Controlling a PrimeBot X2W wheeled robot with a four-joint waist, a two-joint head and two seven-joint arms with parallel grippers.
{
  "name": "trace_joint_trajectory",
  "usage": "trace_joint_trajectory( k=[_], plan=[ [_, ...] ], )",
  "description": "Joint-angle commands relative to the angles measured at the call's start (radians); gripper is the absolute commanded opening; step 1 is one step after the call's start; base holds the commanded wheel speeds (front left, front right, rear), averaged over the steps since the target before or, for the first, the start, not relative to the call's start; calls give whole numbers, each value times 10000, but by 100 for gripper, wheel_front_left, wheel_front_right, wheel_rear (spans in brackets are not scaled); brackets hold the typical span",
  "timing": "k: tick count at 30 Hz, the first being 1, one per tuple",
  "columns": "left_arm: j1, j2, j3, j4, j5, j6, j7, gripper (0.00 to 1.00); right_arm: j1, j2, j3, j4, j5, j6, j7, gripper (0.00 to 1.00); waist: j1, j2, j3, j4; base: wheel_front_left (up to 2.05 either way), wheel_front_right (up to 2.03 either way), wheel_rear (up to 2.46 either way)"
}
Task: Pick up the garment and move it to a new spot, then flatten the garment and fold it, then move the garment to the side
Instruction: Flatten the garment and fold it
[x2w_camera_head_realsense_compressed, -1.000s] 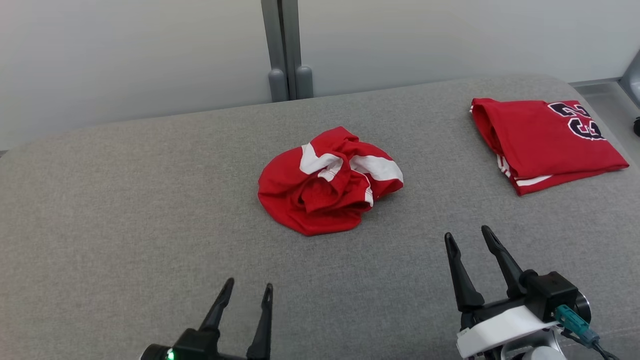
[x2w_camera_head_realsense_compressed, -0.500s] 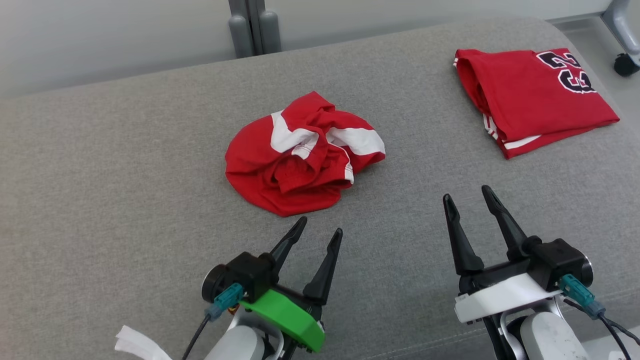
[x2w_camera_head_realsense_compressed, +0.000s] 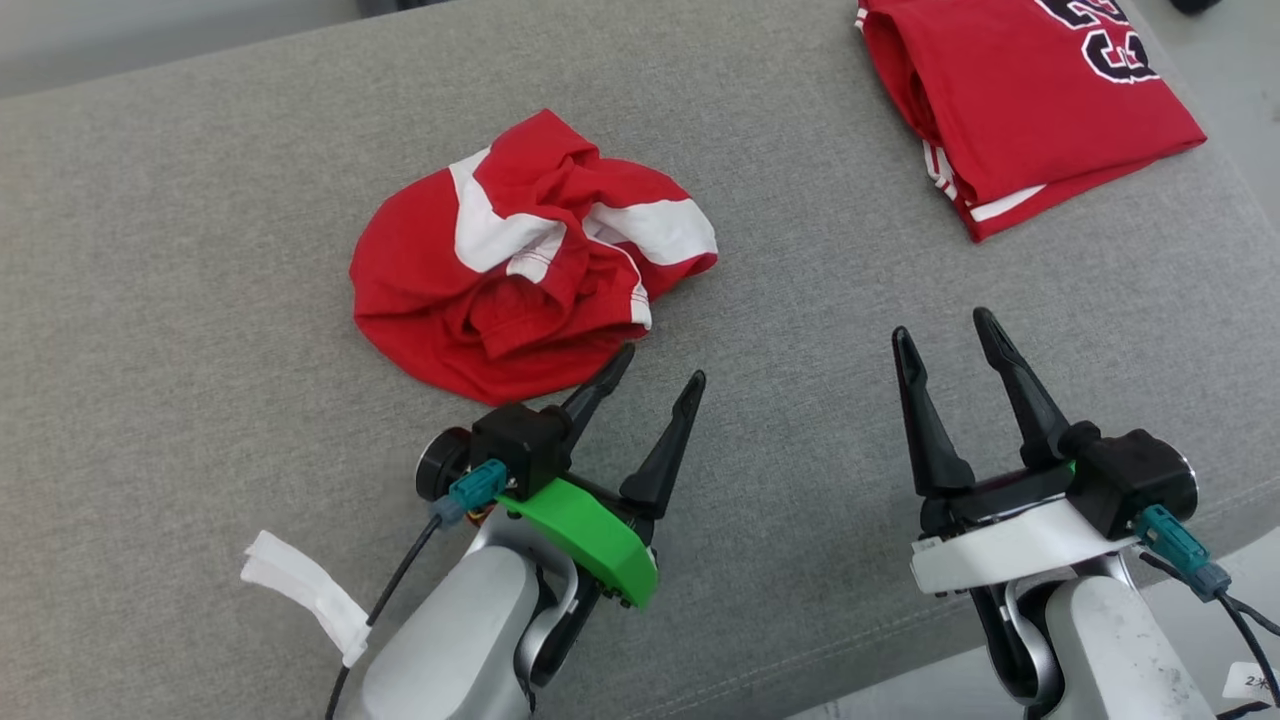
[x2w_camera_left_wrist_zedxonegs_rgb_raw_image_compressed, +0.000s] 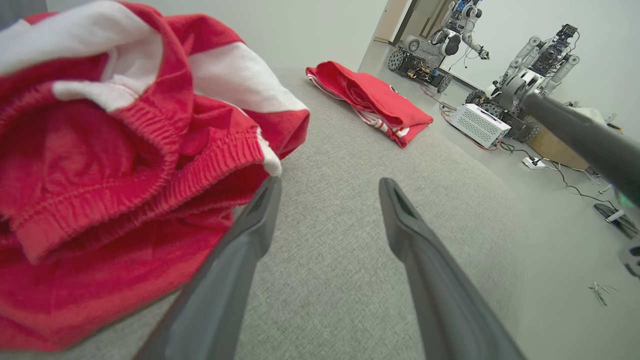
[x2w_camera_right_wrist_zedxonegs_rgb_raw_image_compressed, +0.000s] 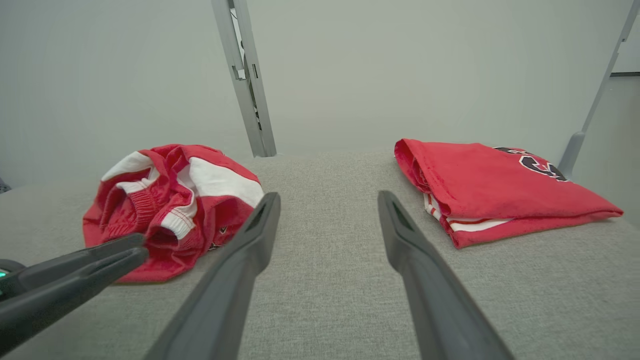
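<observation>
The crumpled red-and-white garment lay in a heap on the grey worktop, just ahead of the left gripper and off to the left of its jaws. Those jaws stood apart, nothing between them. In the left wrist view, one jaw tip sat right at the near hem of the heap. Whether it touched cloth or stopped just short could not be told. The other tip was over bare worktop.

The right gripper hung with its jaws spread as well, and empty. The garment lay well off to their left, and a neatly folded red jersey lay ahead and to their right, well apart from them.

So where did the job stand? By the look of it, at the very start. The garment was bunched, ungripped and not yet lifted. The whole run seemingly remained: pick it up and carry it to a fresh spot, spread it flat, fold it, then slide it aside. The left jaws looked the better placed for the opening grab, lined up at the heap's edge.
</observation>
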Motion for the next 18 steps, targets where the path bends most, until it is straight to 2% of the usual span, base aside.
trace_joint_trajectory(
  k=[1,18],
  plan=[
    [-278,63,111,86,106,-30,-29,100,-111,14,-42,-72,-65,-17,0,100,0,0,418,-343,0,0,0],
    [-760,62,1372,121,581,161,-29,100,-313,67,-172,-167,-94,-17,0,100,0,0,964,-538,0,0,0]
  ],
)
